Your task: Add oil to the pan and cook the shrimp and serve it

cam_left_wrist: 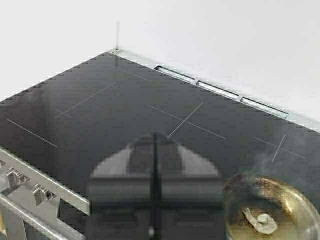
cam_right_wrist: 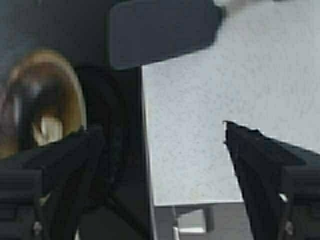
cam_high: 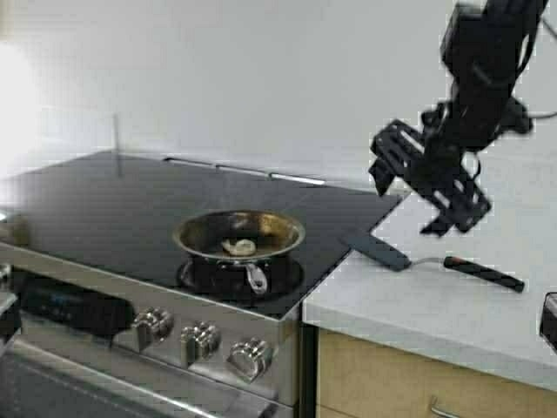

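Note:
The steel pan (cam_high: 239,237) sits on the front burner of the black cooktop, smoking a little. One pale curled shrimp (cam_high: 239,247) lies inside it. My right gripper (cam_high: 407,207) hangs open and empty above the counter, just right of the stove and over a black spatula (cam_high: 383,252). In the right wrist view the gripper (cam_right_wrist: 162,135) is wide open, with the pan (cam_right_wrist: 45,95), the shrimp (cam_right_wrist: 50,127) and the spatula head (cam_right_wrist: 160,30) beyond it. My left gripper (cam_left_wrist: 155,145) is shut and empty, held high, with the pan (cam_left_wrist: 280,197) and shrimp (cam_left_wrist: 262,222) beside it. The oil dispenser is out of view.
The spatula's black handle (cam_high: 483,272) lies on the grey countertop (cam_high: 452,309) right of the stove. Steel knobs (cam_high: 200,341) line the stove front. The cooktop (cam_high: 113,200) spreads left and back to the white wall. A dark object (cam_high: 548,320) shows at the right edge.

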Controlling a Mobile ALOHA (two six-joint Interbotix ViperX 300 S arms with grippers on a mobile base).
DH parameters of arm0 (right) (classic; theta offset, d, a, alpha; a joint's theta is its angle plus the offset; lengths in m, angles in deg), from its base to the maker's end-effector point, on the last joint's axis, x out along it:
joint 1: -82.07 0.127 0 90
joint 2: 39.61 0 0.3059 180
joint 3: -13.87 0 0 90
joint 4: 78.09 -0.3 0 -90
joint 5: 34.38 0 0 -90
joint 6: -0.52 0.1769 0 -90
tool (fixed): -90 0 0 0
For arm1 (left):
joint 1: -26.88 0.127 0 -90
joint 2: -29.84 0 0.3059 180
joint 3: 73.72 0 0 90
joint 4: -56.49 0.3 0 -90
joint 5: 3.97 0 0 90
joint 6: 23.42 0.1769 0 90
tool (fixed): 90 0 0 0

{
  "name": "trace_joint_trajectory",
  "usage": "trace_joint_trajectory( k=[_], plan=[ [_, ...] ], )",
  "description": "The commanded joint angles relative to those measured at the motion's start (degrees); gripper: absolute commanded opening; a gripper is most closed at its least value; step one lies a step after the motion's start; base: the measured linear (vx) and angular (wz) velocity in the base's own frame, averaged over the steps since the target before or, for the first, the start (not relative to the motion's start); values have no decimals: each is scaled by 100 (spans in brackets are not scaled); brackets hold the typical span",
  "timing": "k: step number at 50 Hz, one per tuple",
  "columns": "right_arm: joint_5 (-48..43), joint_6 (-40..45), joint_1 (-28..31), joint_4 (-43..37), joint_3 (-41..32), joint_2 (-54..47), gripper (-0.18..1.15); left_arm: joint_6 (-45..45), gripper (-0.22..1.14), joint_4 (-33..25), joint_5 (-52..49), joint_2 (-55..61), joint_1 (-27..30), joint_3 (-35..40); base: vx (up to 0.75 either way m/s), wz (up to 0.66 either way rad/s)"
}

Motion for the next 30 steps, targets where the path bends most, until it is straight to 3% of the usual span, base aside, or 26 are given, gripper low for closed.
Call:
trace_joint_trajectory(
  k=[1,9,30],
  plan=[
    [-237,563,9,26,-211,-360,102,0,3,0,26,18,9,62,0,0],
    [-747,1187,-132,360,-316,-896,102,-9,3,0,26,9,9,62,0,0],
    [-1037,2900,-694,1644,-782,-1705,102,-9,3,0,26,-9,9,70,0,0]
  ],
)
